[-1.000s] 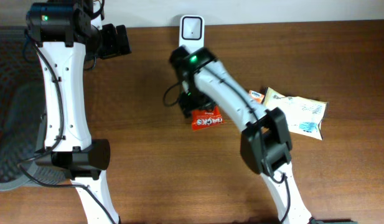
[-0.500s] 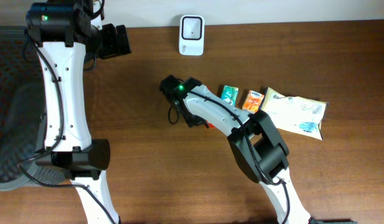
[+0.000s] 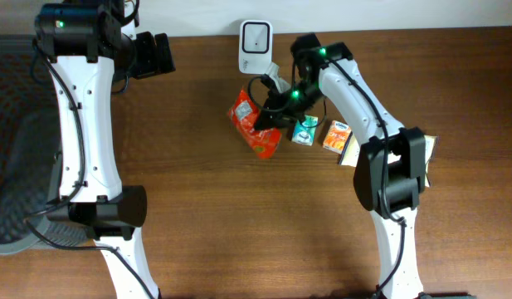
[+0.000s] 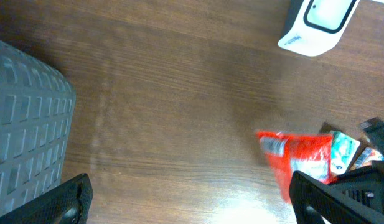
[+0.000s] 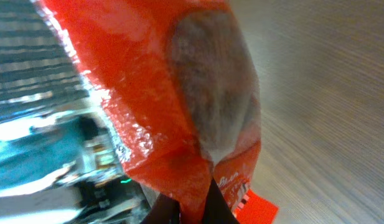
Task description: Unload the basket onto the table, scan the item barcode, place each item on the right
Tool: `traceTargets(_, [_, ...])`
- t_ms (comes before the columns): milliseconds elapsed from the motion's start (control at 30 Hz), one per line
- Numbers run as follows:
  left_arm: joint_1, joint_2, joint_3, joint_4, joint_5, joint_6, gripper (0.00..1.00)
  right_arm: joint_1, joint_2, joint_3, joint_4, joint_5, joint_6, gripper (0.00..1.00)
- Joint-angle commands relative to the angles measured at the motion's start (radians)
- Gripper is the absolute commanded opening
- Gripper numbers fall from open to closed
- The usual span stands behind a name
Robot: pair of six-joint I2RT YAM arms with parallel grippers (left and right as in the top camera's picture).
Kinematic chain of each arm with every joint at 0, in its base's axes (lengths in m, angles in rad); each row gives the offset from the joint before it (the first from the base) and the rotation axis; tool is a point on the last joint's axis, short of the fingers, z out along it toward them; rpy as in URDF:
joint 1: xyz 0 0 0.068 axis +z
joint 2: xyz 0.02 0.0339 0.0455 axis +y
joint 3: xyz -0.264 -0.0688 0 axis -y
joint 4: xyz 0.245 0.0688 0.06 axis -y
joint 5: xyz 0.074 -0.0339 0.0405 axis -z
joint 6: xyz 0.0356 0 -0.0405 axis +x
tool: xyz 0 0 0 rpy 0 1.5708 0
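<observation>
The red snack bag (image 3: 254, 126) looks light, soft and slippery, best pinched at its flat edge, where the right gripper (image 5: 190, 208) clamps it; the left gripper (image 4: 198, 200) gapes empty.

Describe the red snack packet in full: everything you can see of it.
The red snack packet is a glossy, crinkled plastic pouch, orange-red with white lettering and a dull greyish patch. The shut right hand pinches one edge. The packet appears lifted off the wooden table and tilted, just below the white scanner in the overhead view. A small teal packet lies beside it.
</observation>
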Motion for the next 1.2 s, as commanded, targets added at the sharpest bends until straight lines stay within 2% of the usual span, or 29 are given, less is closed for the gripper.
traceTargets(0, [0.004,0.002,0.003,0.0,0.004,0.009,0.99,-0.024,0.003,-0.166,0.048,-0.407,-0.139,0.04])
traceTargets(67, [0.003,0.002,0.003,-0.001,0.004,0.009,0.99,-0.025,0.003,-0.225,0.087,-0.429,-0.138,0.04])
traceTargets(200, [0.003,0.002,0.003,-0.001,0.004,0.009,0.99,-0.024,0.003,-0.23,0.106,-0.378,-0.128,0.04])
traceTargets(267, [0.003,0.002,0.003,0.0,0.004,0.009,0.99,-0.024,0.003,-0.185,0.159,-0.25,0.018,0.04])
traceTargets(300, [0.003,0.002,0.003,-0.001,0.004,0.009,0.99,-0.023,0.003,-0.134,0.172,-0.132,0.102,0.04])
traceTargets(367, [0.004,0.002,0.003,-0.001,0.004,0.009,0.99,-0.021,0.002,0.054,0.172,0.316,0.258,0.04])
traceTargets(433, [0.003,0.002,0.003,-0.001,0.004,0.009,0.99,-0.021,0.002,0.213,0.198,0.603,0.276,0.04])
traceTargets(500, [0.003,0.002,0.003,0.0,0.004,0.009,0.99,-0.005,0.002,0.274,0.334,0.943,0.274,0.04])
traceTargets(533, [0.004,0.002,0.003,-0.001,0.004,0.009,0.99,0.001,0.002,0.273,0.38,1.007,0.266,0.04])
traceTargets(733, [0.003,0.002,0.003,-0.001,0.004,0.009,0.99,0.078,0.089,0.267,0.754,1.118,-0.106,0.04])
traceTargets(800, [0.003,0.002,0.003,-0.001,0.004,0.009,0.99,0.106,0.13,0.267,0.798,1.125,-0.219,0.04])
traceTargets(900, [0.003,0.002,0.003,-0.001,0.004,0.009,0.99,0.134,0.154,0.267,0.827,1.259,-0.269,0.04])
traceTargets(1033, [0.003,0.002,0.003,-0.001,0.004,0.009,0.99,0.142,0.154,0.267,0.857,1.446,-0.282,0.04])
traceTargets(1100, [0.003,0.002,0.003,-0.001,0.004,0.009,0.99,0.135,0.142,0.268,0.856,1.546,-0.205,0.04])
traceTargets(1167, [0.003,0.002,0.003,0.0,0.004,0.009,0.99,0.1,0.097,0.268,0.818,1.563,-0.08,0.04])
